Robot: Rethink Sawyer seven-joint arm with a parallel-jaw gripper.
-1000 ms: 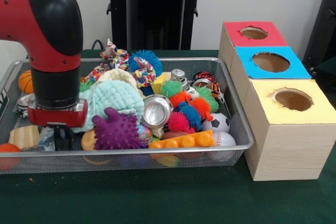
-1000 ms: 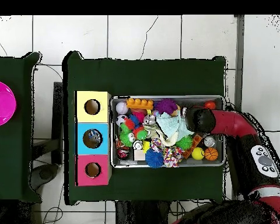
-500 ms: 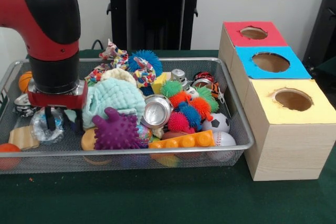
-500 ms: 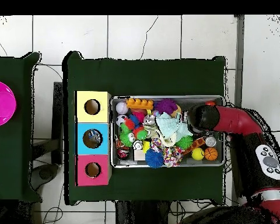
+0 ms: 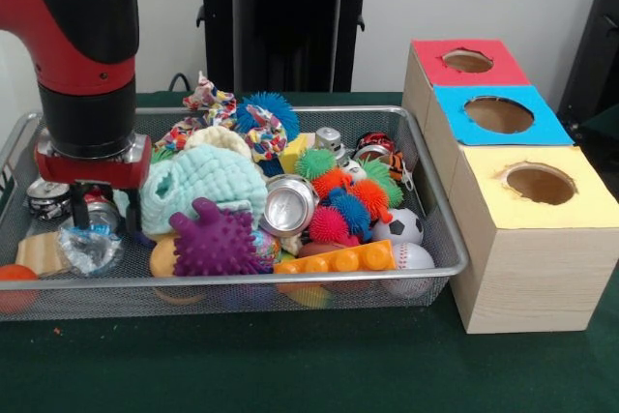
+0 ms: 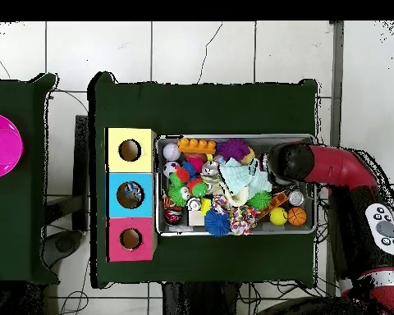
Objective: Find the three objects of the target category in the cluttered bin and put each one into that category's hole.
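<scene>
A wire mesh bin (image 5: 290, 280) sits on a green tabletop (image 5: 290, 365), and at its nearest edge lie a purple spiky toy (image 5: 215, 242), an orange building brick (image 5: 336, 258) and, toward the bin's left end, a crumpled clear plastic piece (image 5: 89, 247). Directly above that plastic, the red and black arm's gripper (image 5: 100, 221) hangs with its two dark fingers (image 5: 75, 213) spread apart and nothing visibly held, beside a pale green cloth (image 5: 203, 184) and a silver can (image 5: 287, 205) in the middle of the bin. Just beside the bin's right end stands a wooden box (image 5: 522, 239) with three round holes, topped yellow nearest, then blue, then red farthest.
</scene>
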